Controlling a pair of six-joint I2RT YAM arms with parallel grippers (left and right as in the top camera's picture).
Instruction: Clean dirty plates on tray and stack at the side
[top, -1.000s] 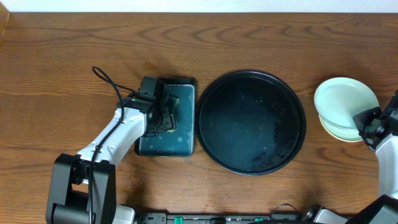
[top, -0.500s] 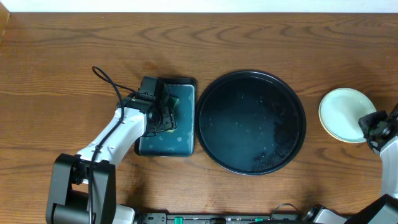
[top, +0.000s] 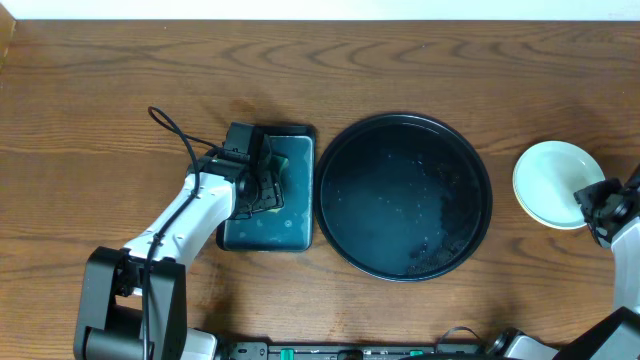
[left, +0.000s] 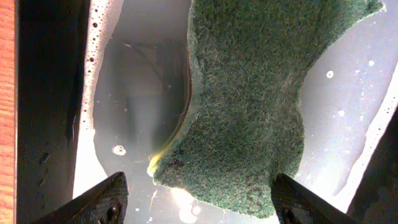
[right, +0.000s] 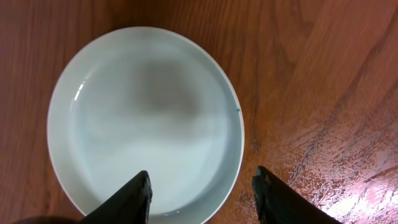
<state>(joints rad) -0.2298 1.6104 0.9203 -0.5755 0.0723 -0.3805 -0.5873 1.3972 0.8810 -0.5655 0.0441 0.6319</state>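
Observation:
The black tray (top: 395, 200) lies mid-table with only water drops on it. A pale mint plate (top: 550, 182) rests on another plate at the far right. From the right wrist this plate (right: 146, 118) looks free of marks. My right gripper (right: 202, 199) is open over the plate's near rim, one finger above the plate and the other above the table, holding nothing. My left gripper (left: 199, 202) is open over the green sponge (left: 249, 106), which lies loose in soapy water.
A teal rectangular tray (top: 290, 235) holding the sponge sits just left of the black tray, with the left arm (top: 190, 215) reaching over it. The right arm (top: 625, 250) comes in from the lower right corner. Bare wood surrounds both trays.
The right gripper has opened and let go of the mint plate, which has settled from a raised, offset position down flat. The left arm has not moved.

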